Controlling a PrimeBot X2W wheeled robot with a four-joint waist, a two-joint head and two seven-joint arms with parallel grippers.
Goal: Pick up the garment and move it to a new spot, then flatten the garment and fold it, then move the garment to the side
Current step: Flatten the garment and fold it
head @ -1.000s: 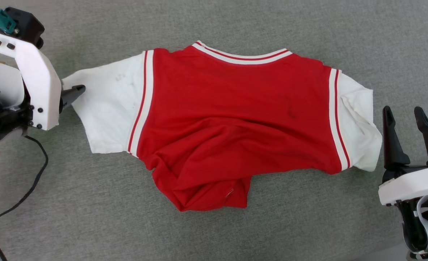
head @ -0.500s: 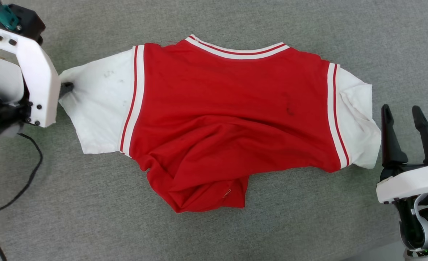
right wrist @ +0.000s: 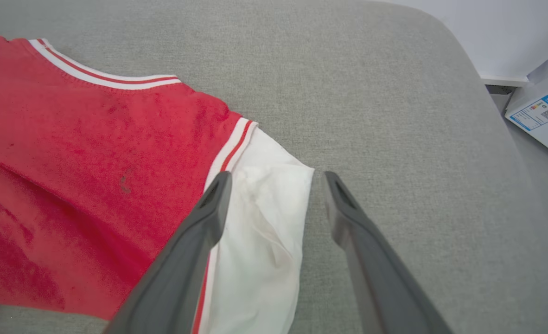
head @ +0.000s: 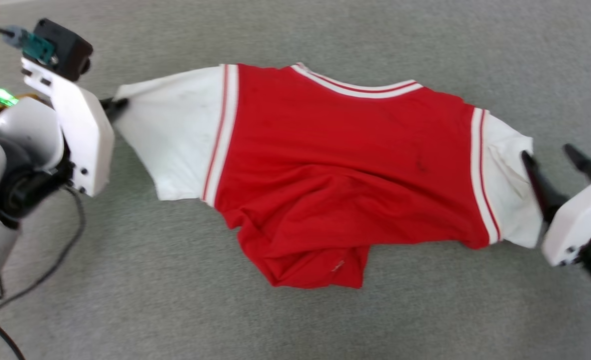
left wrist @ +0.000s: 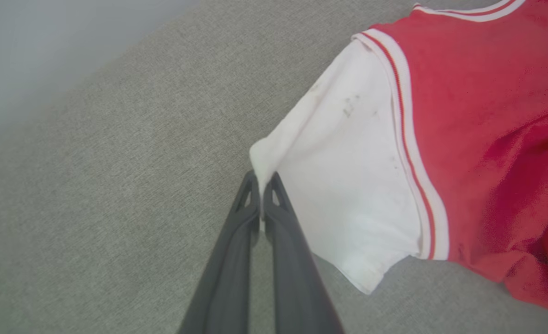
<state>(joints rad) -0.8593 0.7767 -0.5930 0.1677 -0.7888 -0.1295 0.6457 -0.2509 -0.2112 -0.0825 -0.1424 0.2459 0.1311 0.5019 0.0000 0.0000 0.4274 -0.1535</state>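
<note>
— So, where is the garment (head: 345,165)?
— Spread across the middle of the grey padded surface (head: 295,325), plain red side up. Its striped collar (head: 360,89) points toward the far edge. The hem (head: 315,270) is bunched and partly folded under toward the near edge.
— And the left gripper (head: 118,104)?
— Out toward the surface's left edge. In the left wrist view its fingers (left wrist: 237,241) are pressed together, pinching the outer corner of the left white sleeve (left wrist: 348,185). The cloth runs taut from that corner to the red-and-white trim (left wrist: 408,153).
— Does that sleeve lie flat?
— Mostly. The pinched corner is puckered, and a few small grey marks show on the white.
— What about the right gripper (head: 548,154)?
— Its jaws are wide apart and hold nothing. In the right wrist view the right gripper (right wrist: 277,178) straddles the cuff of the right white sleeve (right wrist: 264,232). One finger is over the sleeve near its striped trim, and the other is over bare surface just beyond the cuff.
— Is it touching the cloth?
— I cannot tell; the head view is blurred there.
— Anything else nearby?
— The right sleeve is creased, and a small dark mark shows on the red beside it. Past a rounded corner of the surface, the right wrist view shows a white box with a blue label (right wrist: 540,113).
</note>
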